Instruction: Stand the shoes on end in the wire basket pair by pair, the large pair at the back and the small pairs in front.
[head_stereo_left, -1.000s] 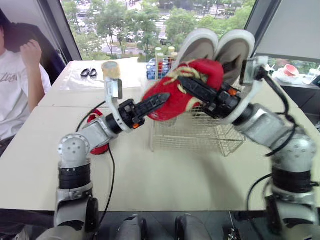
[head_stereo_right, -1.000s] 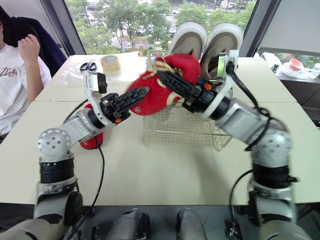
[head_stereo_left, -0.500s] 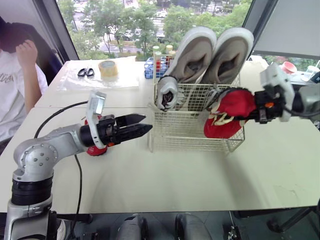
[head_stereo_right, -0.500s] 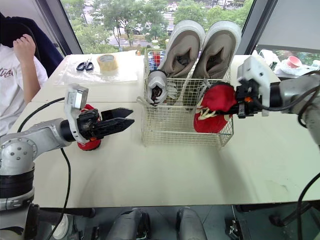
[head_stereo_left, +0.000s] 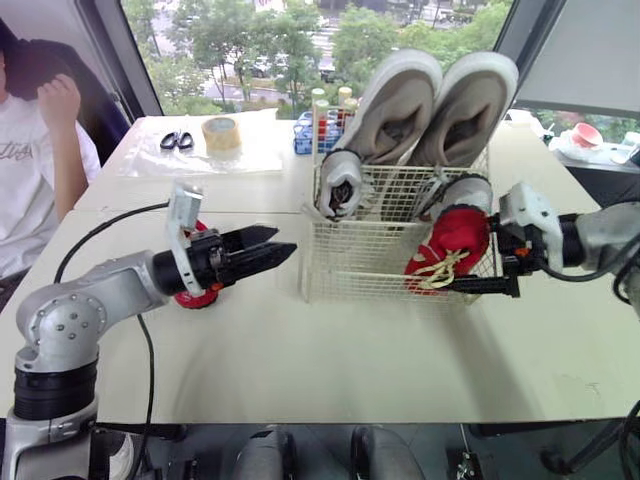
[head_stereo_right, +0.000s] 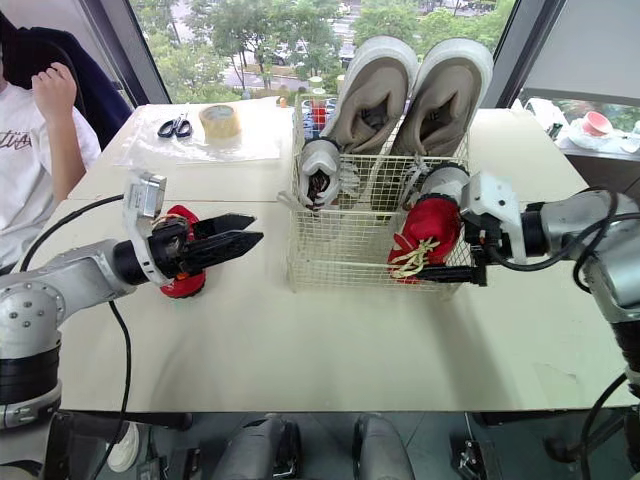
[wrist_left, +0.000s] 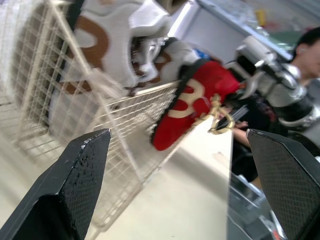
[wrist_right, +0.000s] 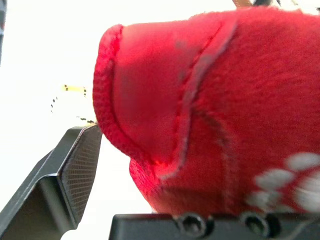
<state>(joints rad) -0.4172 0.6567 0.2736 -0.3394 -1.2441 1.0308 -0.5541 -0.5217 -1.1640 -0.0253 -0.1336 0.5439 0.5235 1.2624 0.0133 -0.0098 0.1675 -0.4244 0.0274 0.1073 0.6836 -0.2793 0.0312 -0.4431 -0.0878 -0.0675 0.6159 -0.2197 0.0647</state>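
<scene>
1. My left gripper (head_stereo_left: 283, 241) hangs over the near-left part of the table, empty, its jaws moderately spread and aimed at the wire basket (head_stereo_left: 350, 272). A second red shoe (head_stereo_right: 183, 287) lies on the table just beside its wrist.
2. On the right, my right gripper (head_stereo_left: 450, 275) is up against the red shoe (head_stereo_left: 455, 238). The shoe leans tilted at the basket's front right corner, laces dangling. The grip is off, but I cannot tell whether the shoe sits wholly inside the wire.
3. I judge both red shoes soft, fleecy and light, so they will likely squash and flop. I would pinch across the sole near the heel, never the laces.
4. A small white shoe (head_stereo_left: 340, 185) stands on end at the front left of the basket.
5. The large grey pair (head_stereo_left: 400, 95) stands on end at the back.
6. Farthest left lie a tape roll (head_stereo_left: 221, 133) and scissors (head_stereo_left: 178, 141).
</scene>
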